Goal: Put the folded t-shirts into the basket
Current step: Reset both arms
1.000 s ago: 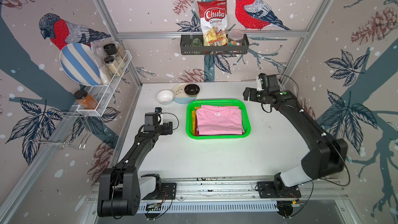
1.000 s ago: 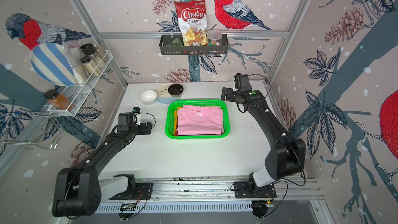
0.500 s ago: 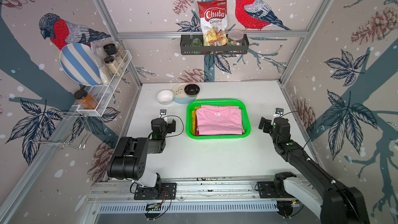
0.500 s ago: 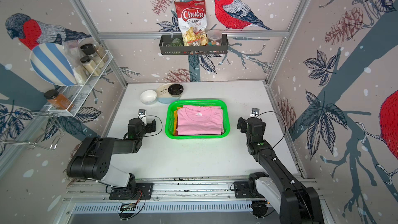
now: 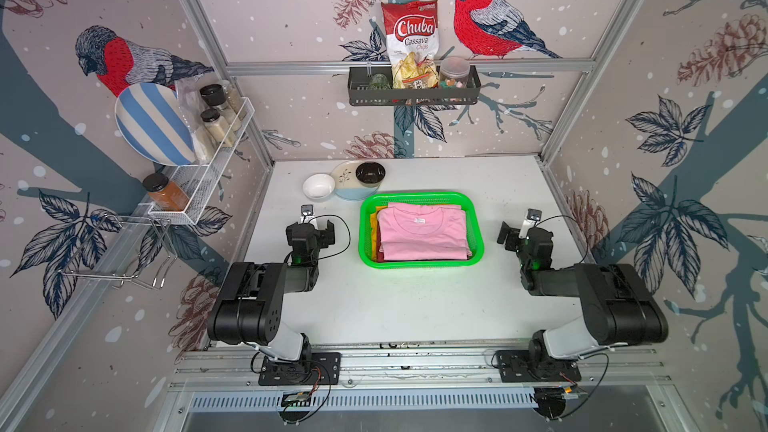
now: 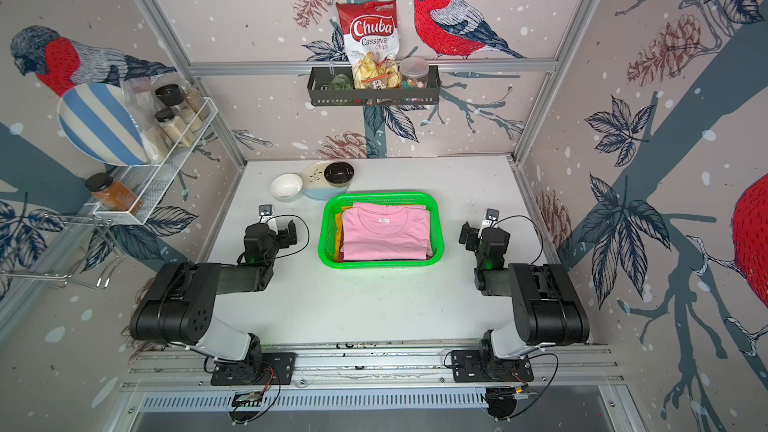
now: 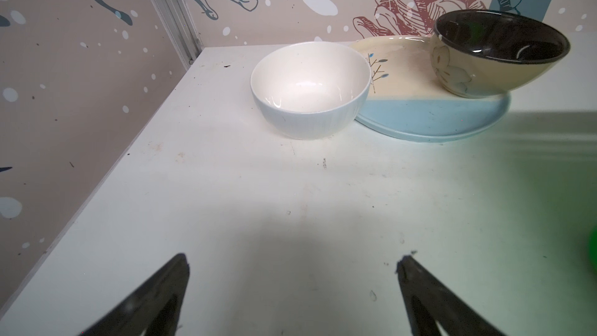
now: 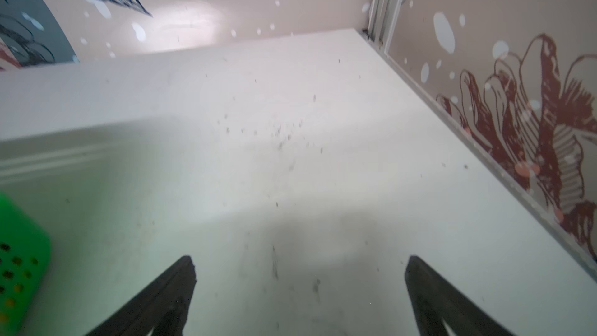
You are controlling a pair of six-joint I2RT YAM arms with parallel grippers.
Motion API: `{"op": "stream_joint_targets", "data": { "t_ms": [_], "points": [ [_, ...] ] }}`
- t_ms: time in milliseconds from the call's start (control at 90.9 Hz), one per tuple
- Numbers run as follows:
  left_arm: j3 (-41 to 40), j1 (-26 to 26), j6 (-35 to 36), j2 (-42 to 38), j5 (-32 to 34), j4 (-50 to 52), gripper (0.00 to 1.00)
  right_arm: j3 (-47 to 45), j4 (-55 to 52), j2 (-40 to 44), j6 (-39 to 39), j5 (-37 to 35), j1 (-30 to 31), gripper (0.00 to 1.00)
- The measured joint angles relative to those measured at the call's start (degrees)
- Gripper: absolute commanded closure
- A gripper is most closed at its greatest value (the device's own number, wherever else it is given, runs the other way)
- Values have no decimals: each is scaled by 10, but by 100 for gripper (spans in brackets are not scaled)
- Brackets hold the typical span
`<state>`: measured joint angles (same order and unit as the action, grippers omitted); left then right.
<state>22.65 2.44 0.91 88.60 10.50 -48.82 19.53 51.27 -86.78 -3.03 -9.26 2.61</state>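
**Green basket (image 5: 419, 263) loaded; pincers idle**

Location: between the left gripper (image 7: 294, 263) and the right gripper (image 8: 300, 263), apart from both.
Contents: pink t-shirt (image 5: 424, 234) topmost, with the edges of the mustard t-shirt (image 5: 372, 224) and dark red t-shirt (image 5: 376, 254) showing beneath, stacked to fit.
Pincers: both gape wide and hold nothing, parked low, apparently because the task is complete.

Chip bag (image 5: 410, 43): "Chuba Cassava Chips".
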Motion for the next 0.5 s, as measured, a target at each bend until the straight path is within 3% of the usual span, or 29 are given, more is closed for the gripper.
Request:
{"op": "stream_joint_targets", "data": {
  "t_ms": [495],
  "points": [
    [0, 0, 0, 0, 3, 0, 1, 12, -12, 3, -4, -3, 1, 0]
  ]
}}
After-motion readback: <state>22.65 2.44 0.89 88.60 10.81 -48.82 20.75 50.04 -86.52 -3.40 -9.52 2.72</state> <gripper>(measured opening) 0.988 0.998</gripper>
